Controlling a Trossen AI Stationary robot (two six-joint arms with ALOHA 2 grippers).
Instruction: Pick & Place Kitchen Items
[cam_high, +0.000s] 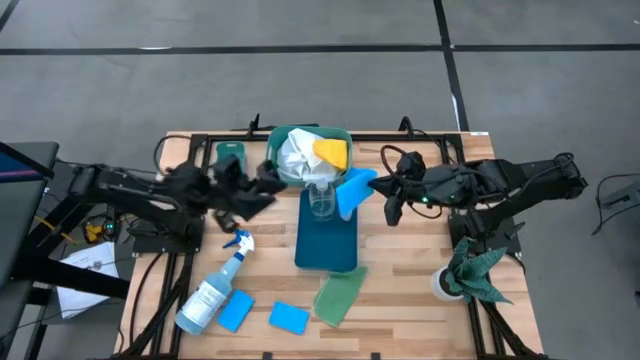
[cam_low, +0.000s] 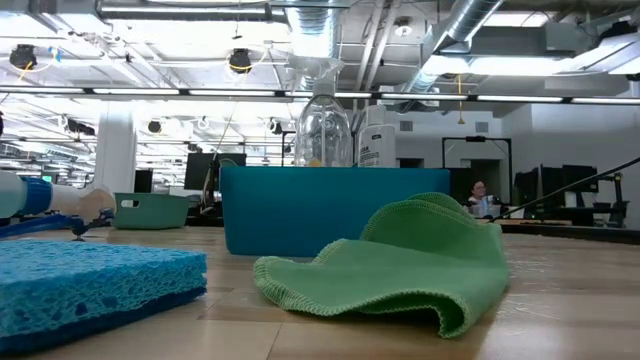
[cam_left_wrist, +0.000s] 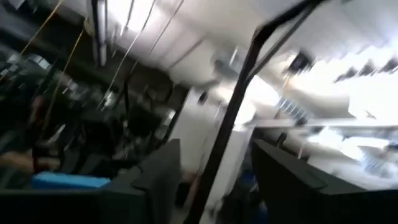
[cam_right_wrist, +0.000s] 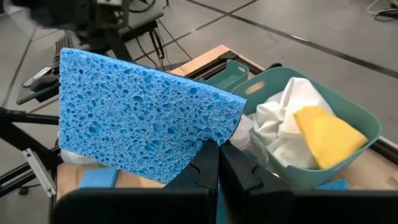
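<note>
Closest to your right wrist camera is the blue sponge (cam_right_wrist: 146, 115), pinched by its lower edge between the right gripper (cam_right_wrist: 217, 163) and its closed fingers, so the slab stands up like a flag; from above the right gripper (cam_high: 392, 200) carries it just beside the teal basket (cam_high: 342, 137), which I judge puts you on the carry-to-bin step; the basket already holds a white cloth (cam_high: 296, 155) and a yellow cloth (cam_high: 332, 151), heaped loosely as dropped things lie; a small clear bottle (cam_high: 322, 199) stands upright at the far end of the blue tray (cam_high: 326, 250) just in front of the basket, and in the low view a white bottle (cam_low: 376, 135) shows beside it, bearing a label too small to read; nearer the table's front edge the light-green cloth (cam_high: 339, 295) lies crumpled, two more blue sponges (cam_high: 288, 318) lie flat and apart, and the spray bottle (cam_high: 213, 288) lies on its side with its blue trigger toward the left arm, all awaiting collection by my reckoning; the left gripper (cam_high: 268, 185) hovers at the basket's left rim with its fingers (cam_left_wrist: 158, 174) parted and nothing between them; a dark green potted plant stands at the right, outside the job; you will find no brand or legible writing anywhere.
</note>
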